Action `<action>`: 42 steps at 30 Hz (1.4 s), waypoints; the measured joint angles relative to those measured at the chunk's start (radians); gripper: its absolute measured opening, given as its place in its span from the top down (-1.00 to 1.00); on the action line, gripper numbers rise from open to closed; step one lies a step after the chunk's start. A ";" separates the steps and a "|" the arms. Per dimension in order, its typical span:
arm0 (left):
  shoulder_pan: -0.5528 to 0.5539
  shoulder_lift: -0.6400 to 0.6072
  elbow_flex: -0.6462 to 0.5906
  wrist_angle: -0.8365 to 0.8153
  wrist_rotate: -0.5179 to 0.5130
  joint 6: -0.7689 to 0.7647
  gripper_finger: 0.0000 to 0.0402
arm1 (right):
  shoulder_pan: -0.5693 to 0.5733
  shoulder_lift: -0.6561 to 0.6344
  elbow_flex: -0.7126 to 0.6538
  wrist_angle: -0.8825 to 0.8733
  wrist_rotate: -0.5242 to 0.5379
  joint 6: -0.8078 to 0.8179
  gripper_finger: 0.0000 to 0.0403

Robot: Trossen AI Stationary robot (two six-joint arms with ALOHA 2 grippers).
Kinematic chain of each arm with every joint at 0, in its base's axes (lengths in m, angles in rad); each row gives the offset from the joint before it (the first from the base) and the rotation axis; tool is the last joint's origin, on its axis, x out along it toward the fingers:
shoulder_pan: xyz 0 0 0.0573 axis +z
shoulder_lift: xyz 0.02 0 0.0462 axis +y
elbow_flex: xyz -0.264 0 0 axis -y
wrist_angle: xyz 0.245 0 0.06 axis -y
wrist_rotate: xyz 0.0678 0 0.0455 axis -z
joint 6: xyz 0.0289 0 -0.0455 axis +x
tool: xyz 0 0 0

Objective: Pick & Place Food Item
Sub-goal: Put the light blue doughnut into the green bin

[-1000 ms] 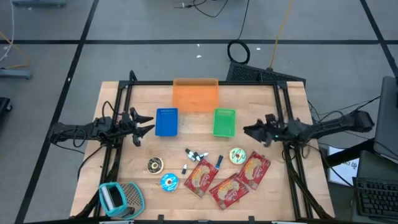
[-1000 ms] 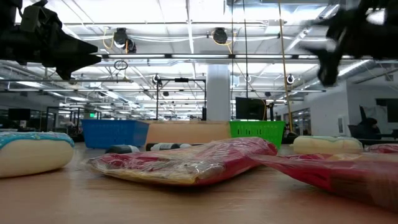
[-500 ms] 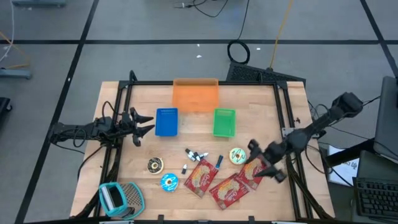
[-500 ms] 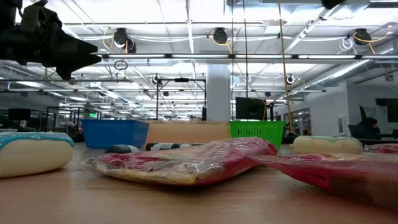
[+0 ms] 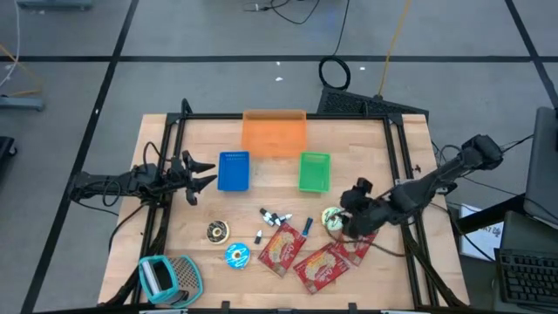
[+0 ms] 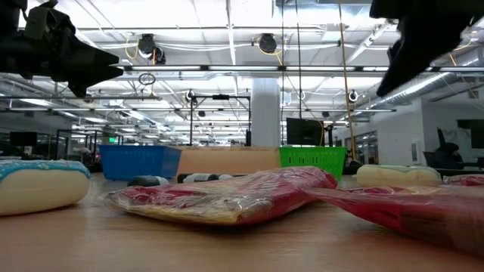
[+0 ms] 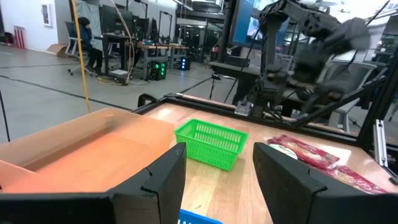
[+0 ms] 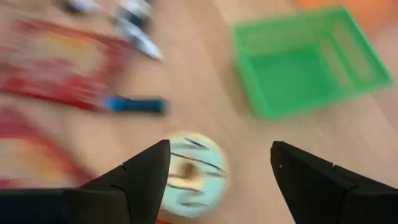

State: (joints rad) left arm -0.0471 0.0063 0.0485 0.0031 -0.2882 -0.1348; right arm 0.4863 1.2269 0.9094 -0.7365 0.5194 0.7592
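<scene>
A mint-frosted doughnut with dark stripes lies flat on the table, right of centre. My right gripper hangs above it, tipped downward and open. In the right wrist view the doughnut shows between and beyond the two fingers of my right gripper, and nothing touches it. Three red snack packets lie flat just nearer the front edge. My left gripper waits open and level at the table's left, beside the blue basket; in the left wrist view my left gripper has nothing between its fingers.
A green basket and an orange basket stand at the back. A chocolate doughnut, a blue doughnut, markers and a teal grater-like tool lie toward the front left.
My right gripper has swung from a level pose near the green basket toward the table's near edge. It has tipped downward and now hangs over the mint doughnut. Nothing on the table has moved.
</scene>
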 joint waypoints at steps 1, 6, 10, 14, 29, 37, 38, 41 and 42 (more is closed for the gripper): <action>0.000 0.000 0.000 0.000 0.000 0.000 0.07 | -0.012 0.016 -0.008 -0.006 0.000 0.010 -0.30; 0.000 0.000 0.000 0.000 0.000 0.000 0.07 | -0.066 0.087 -0.065 0.054 -0.053 0.011 -0.30; 0.000 0.000 0.000 0.000 0.000 0.000 0.07 | -0.102 0.129 -0.117 0.127 -0.118 -0.015 -0.30; 0.000 0.000 0.000 0.000 0.000 0.000 0.07 | -0.125 0.155 -0.156 0.190 -0.166 -0.023 -0.29; 0.000 0.000 0.000 0.000 0.000 0.000 0.07 | -0.132 0.156 -0.302 0.434 -0.231 -0.064 -0.28; 0.000 0.000 0.000 0.000 0.000 0.000 0.07 | -0.132 0.155 -0.349 0.491 -0.232 -0.064 -0.16; 0.000 0.000 0.000 0.000 0.000 0.000 0.07 | -0.132 0.155 -0.350 0.491 -0.233 -0.064 -0.14; 0.000 0.000 0.000 0.000 0.000 0.000 0.07 | -0.132 0.155 -0.350 0.490 -0.234 -0.065 -0.05; 0.000 0.000 0.000 0.000 0.000 0.000 0.07 | -0.132 0.155 -0.350 0.490 -0.234 -0.066 -0.02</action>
State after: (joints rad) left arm -0.0475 0.0063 0.0486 0.0032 -0.2882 -0.1345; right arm 0.3542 1.3819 0.5598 -0.2466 0.2852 0.6936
